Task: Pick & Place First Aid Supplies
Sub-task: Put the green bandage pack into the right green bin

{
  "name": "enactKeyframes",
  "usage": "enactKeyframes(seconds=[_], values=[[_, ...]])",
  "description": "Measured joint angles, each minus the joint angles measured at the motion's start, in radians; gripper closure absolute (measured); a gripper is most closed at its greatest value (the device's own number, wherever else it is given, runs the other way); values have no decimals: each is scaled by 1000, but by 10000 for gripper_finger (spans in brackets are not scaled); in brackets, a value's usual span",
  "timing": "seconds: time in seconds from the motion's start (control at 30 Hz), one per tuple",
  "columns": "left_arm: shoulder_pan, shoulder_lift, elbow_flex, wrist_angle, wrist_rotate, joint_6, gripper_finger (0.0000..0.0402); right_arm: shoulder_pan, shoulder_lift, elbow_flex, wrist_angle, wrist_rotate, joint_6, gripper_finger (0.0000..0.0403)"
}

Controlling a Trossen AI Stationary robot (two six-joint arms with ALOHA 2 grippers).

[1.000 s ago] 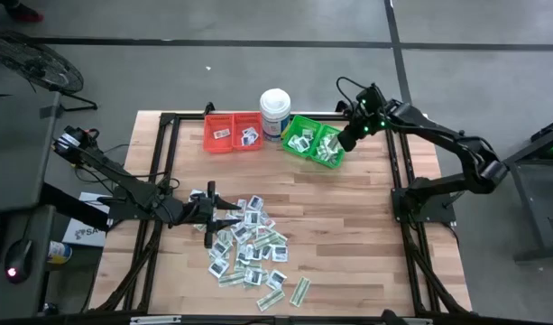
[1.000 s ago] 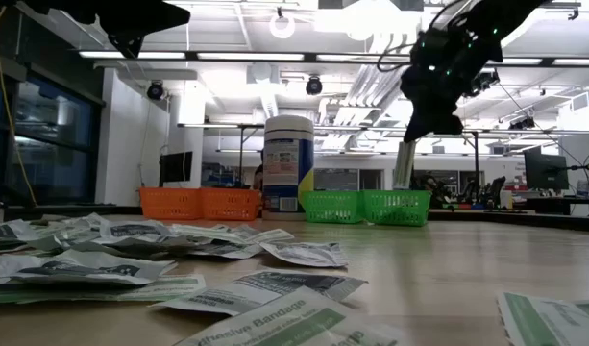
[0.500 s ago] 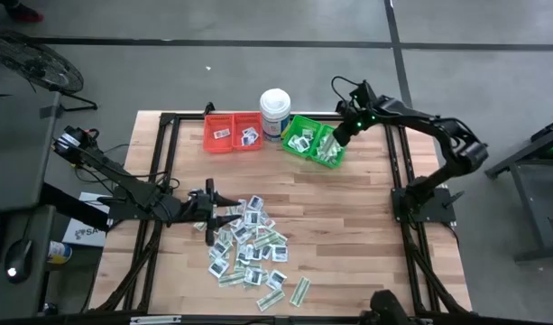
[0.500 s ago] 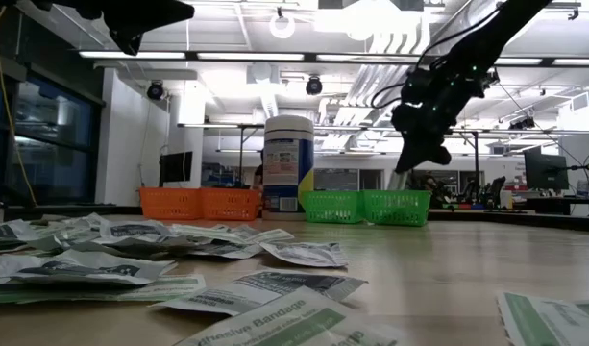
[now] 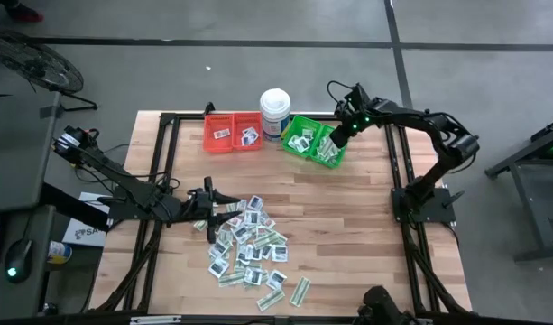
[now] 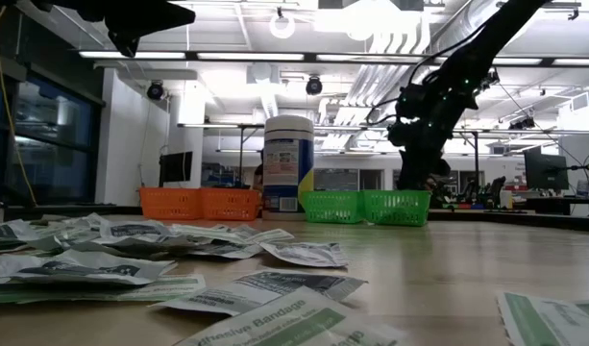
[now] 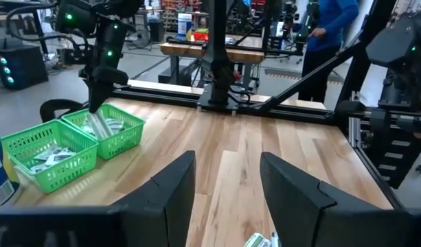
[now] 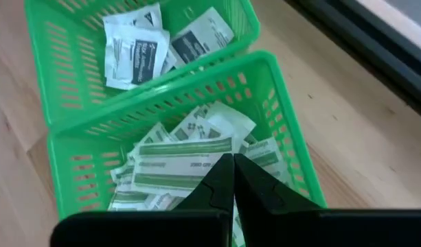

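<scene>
The first aid supplies lie as a loose pile of small flat packets (image 5: 249, 244) on the wooden table, and more lie in the two green bins (image 5: 312, 143) and the red bins (image 5: 233, 131). My right gripper (image 5: 332, 142) stands low over the right-hand green bin (image 8: 279, 123). It is shut on a pale green-and-white strip packet (image 7: 98, 125). My left gripper (image 7: 227, 199) points level at the pile's left edge (image 5: 224, 212). It is open with nothing between its fingers. My right gripper pinches the strip packet by its upper end (image 7: 95, 114) between its two fingers, slanting down from above. The packet hangs below the fingers, and its lower end reaches in among the packets in the right-hand green bin. In the right wrist view the fingers (image 8: 217, 180) hide the contact.
A tall white tub (image 5: 274, 110) stands between the red and green bins at the table's far edge. Bare wood lies right of the pile and in front of the green bins. A person stands in the room beyond the table (image 7: 327, 27).
My right gripper has come down and a little toward the table's left. It has carried the hanging strip packet from above the green bins down into the right-hand one, and it has stayed shut.
</scene>
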Motion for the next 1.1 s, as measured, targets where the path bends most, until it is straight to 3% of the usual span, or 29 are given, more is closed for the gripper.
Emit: enactKeyframes(seconds=[0.13, 0.37, 0.57, 0.87, 1.1], values=[[0, 0, 0, -1, 0, -11, 239, 0, -13, 0, 1, 2, 1, 373], [0, 0, 0, -1, 1, -12, 239, 0, -14, 0, -4, 5, 51, 278], [0, 0, 0, -1, 73, -19, 239, 0, -65, 0, -65, 2, 53, 215], [0, 0, 0, -11, 102, 11, 239, 59, -247, 0, -213, 0, 86, 206], [0, -31, 1, -56, 127, 55, 239, 271, -391, 0, -287, 5, 219, 210]])
